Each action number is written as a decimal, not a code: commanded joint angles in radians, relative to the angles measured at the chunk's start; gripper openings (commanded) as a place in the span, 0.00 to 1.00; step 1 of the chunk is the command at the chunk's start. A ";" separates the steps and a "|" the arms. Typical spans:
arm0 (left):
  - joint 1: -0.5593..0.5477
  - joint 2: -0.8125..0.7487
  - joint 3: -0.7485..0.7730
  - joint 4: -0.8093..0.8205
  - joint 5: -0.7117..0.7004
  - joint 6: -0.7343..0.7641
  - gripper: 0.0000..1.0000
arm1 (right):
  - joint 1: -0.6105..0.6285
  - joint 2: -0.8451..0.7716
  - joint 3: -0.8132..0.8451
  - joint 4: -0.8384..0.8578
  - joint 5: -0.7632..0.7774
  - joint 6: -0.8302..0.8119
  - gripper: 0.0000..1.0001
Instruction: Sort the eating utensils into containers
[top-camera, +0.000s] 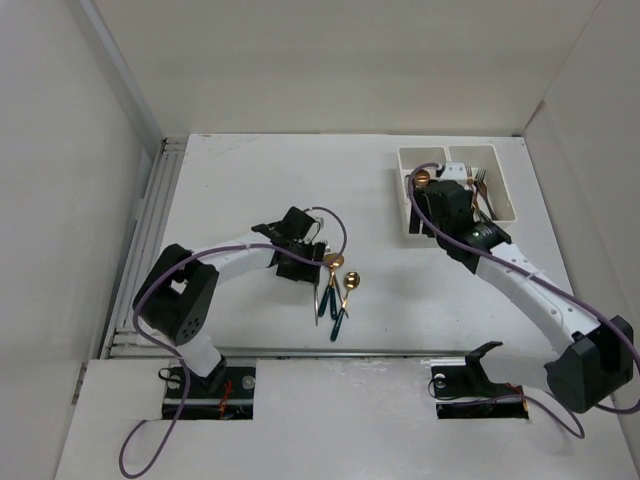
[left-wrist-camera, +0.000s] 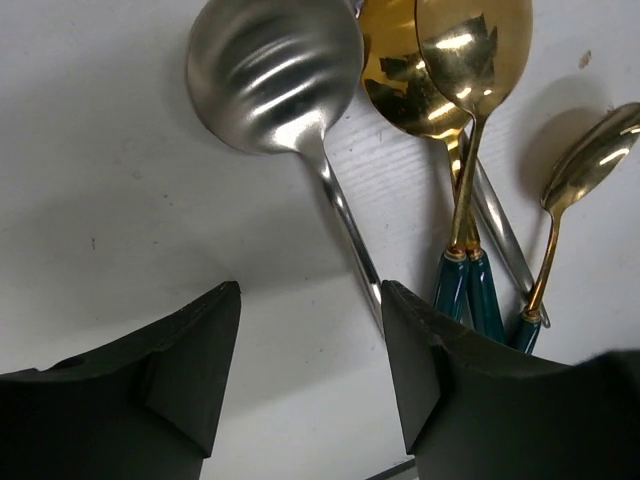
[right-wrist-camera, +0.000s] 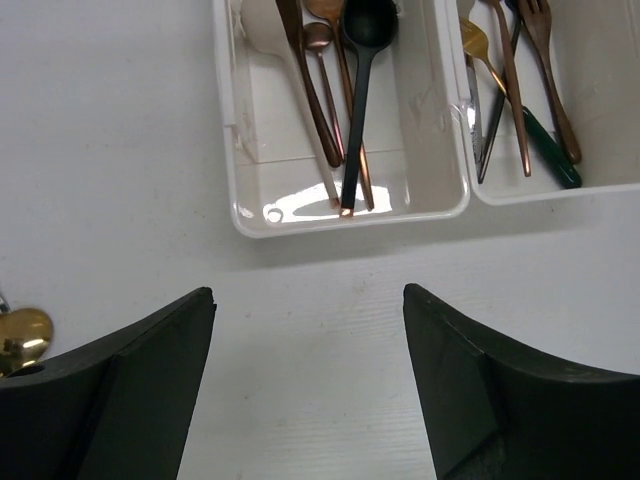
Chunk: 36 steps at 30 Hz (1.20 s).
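Several utensils lie on the table in the top view: a silver spoon (left-wrist-camera: 275, 70) and three gold spoons with dark green handles (top-camera: 337, 290), close together. In the left wrist view the gold spoons (left-wrist-camera: 470, 60) lie right of the silver one. My left gripper (left-wrist-camera: 310, 340) is open and empty just short of them (top-camera: 312, 260); the silver handle runs past its right finger (left-wrist-camera: 440, 380). The white two-compartment tray (right-wrist-camera: 350, 225) holds cream, copper and black spoons on the left and forks (right-wrist-camera: 520, 90) on the right. My right gripper (right-wrist-camera: 308, 300) is open and empty over the table before the tray's near edge (top-camera: 440, 215).
White walls enclose the table on the left, back and right. The tray (top-camera: 505, 185) stands at the back right. A metal rail (top-camera: 150, 230) runs along the table's left edge. One gold spoon head (right-wrist-camera: 20, 340) shows at the left edge of the right wrist view.
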<state>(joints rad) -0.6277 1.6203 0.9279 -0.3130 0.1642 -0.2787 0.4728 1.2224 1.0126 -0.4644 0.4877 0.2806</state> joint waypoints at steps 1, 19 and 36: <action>-0.010 0.026 0.077 -0.012 -0.017 -0.033 0.56 | 0.003 -0.063 -0.022 0.030 0.045 0.019 0.81; -0.050 0.208 0.080 -0.170 -0.078 -0.063 0.12 | -0.048 -0.115 0.021 0.007 0.084 -0.037 0.82; 0.195 0.004 0.509 -0.074 -0.016 -0.014 0.00 | 0.049 0.011 0.182 0.286 -0.576 -0.330 0.87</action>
<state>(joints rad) -0.4236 1.7779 1.3037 -0.4683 0.1020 -0.3412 0.4995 1.2171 1.0977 -0.3500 0.1551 0.0284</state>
